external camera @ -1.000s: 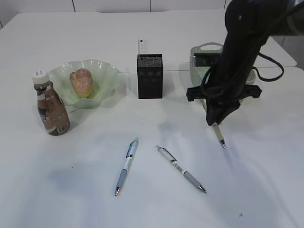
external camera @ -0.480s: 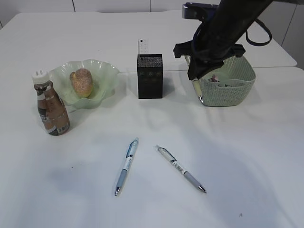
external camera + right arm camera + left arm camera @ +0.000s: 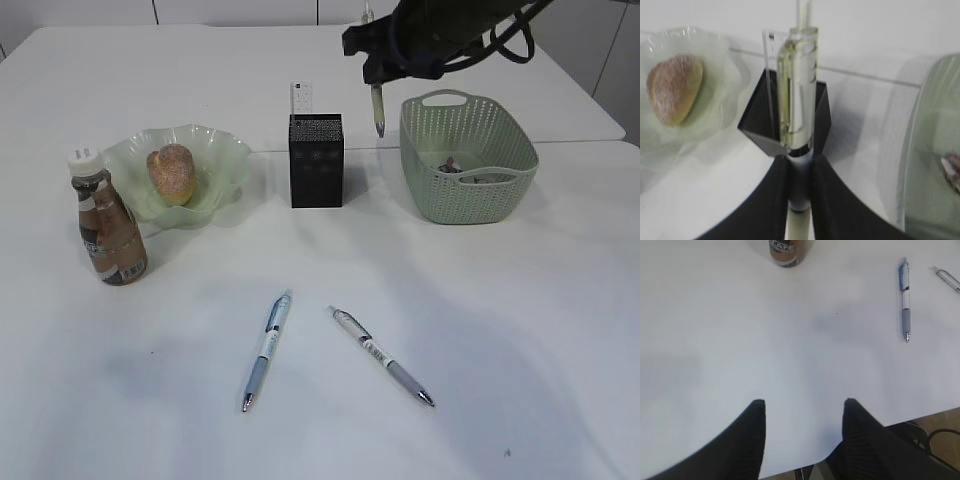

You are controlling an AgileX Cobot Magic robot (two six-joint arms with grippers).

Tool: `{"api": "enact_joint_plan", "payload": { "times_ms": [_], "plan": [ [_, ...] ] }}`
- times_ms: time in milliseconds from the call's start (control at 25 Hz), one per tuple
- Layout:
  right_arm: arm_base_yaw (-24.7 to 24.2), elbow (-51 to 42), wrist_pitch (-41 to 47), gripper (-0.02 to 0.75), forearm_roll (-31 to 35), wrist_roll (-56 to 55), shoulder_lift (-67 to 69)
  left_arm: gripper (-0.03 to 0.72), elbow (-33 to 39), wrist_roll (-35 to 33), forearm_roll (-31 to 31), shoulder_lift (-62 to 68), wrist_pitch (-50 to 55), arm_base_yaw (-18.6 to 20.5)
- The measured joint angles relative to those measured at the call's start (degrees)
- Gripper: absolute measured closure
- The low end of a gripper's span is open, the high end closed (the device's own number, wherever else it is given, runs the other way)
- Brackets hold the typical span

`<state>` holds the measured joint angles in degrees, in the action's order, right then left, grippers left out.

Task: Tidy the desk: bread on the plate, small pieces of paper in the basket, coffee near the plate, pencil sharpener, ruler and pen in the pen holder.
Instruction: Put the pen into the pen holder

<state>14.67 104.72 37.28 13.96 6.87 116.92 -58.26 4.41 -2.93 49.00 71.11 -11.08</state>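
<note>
Your right gripper (image 3: 799, 172), clamped on a pen (image 3: 378, 108), has risen from the basket (image 3: 468, 155) toward the pen holder (image 3: 316, 160) at eleven o'clock; your left gripper (image 3: 802, 412) stays apart, empty.

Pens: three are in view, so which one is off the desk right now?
The pen clamped in the right gripper, hanging tip-down between the pen holder and the basket. The blue-grip pen and the grey-grip pen both lie flat on the desk.
</note>
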Motion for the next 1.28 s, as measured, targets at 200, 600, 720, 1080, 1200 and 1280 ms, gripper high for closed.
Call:
{"api": "enact_joint_plan", "payload": {
  "times_ms": [200,600,720,1080,1200,1280],
  "plan": [
    [0.0,0.0,-10.5,0.622,0.6,1.1,0.0,0.336,0.0,0.0,0.0,0.0,-2.0,0.0],
    [0.0,0.1,-23.3,0.622,0.7,2.2,5.8,0.336,0.0,0.0,0.0,0.0,-9.1,0.0],
    [0.1,0.1,-26.1,0.622,0.7,2.6,7.0,0.336,0.0,0.0,0.6,0.0,-11.6,0.0],
    [1.6,0.1,-32.9,0.622,0.7,2.9,8.8,0.336,0.0,0.0,3.5,0.0,-14.5,0.0],
    [4.7,0.1,-35.7,0.622,-1.9,2.9,10.0,0.336,0.0,0.0,4.4,0.0,-14.6,0.0],
    [5.2,0.1,-36.5,0.622,-2.4,3.0,10.3,0.336,0.0,0.0,4.6,0.0,-14.6,0.0]
  ]
}}
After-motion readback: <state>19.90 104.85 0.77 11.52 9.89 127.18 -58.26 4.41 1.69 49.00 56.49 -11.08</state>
